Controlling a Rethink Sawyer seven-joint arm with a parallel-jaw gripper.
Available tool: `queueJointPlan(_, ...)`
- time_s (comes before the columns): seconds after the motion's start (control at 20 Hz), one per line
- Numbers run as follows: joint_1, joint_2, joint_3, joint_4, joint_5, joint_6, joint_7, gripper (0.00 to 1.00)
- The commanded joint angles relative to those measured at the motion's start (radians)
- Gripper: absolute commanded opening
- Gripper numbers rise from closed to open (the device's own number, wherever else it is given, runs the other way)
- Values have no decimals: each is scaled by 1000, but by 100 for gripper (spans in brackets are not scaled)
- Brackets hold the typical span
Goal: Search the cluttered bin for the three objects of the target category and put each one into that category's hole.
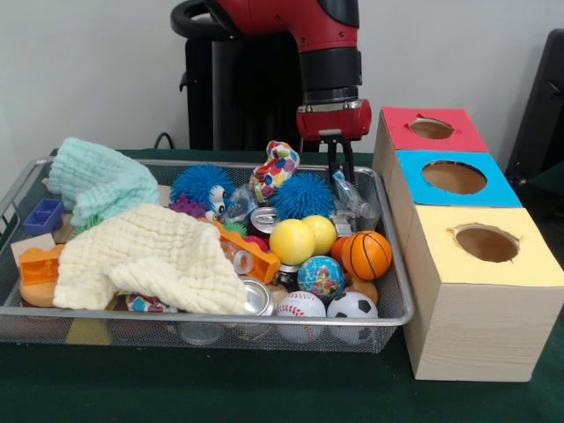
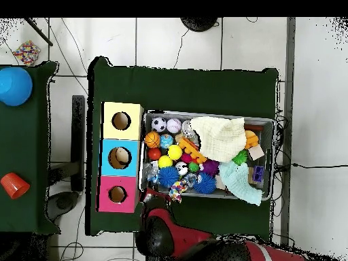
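Gripper (image 1: 340, 163) hangs over the back right corner of the wire-mesh bin (image 1: 211, 328), fingers (image 1: 332, 159) pointing down w/ a narrow gap between them, clear plastic bottle held; tips sit down in the clutter. Between the jaws: clear plastic bottle (image 1: 349, 196). Just left of the jaws: blue spiky ball (image 1: 302, 194), and past it a multicolour patterned toy (image 1: 275, 167) and a second blue spiky ball (image 1: 201, 183). In front of the jaws, toward the cam: two yellow balls (image 1: 292, 241), mini basketball (image 1: 366, 255), globe ball (image 1: 321, 277), baseball (image 1: 300, 305), soccer ball (image 1: 352, 305). Far left of the jaws: cream cloth (image 1: 150, 258) and mint cloth (image 1: 101, 181) draped over other items. Right of the jaws, just outside the bin: wooden box w/ red hole (image 1: 431, 129), blue hole (image 1: 454, 177), yellow hole (image 1: 486, 243), all empty as far as visible.
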Motion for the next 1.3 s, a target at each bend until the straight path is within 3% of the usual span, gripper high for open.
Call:
queueJointPlan(0.05,-83,-79,122,-80,26,103,276,0)
queueJointPlan(0.3,-171,-100,220,-57,-19,181,273,0)
queueJointPlan(0.6,-276,-70,338,-48,-77,231,267,0)
queueJointPlan(1.05,-359,-30,462,-20,-103,262,256,0)
queueJointPlan(1.3,-381,-71,519,13,-73,293,256,0)
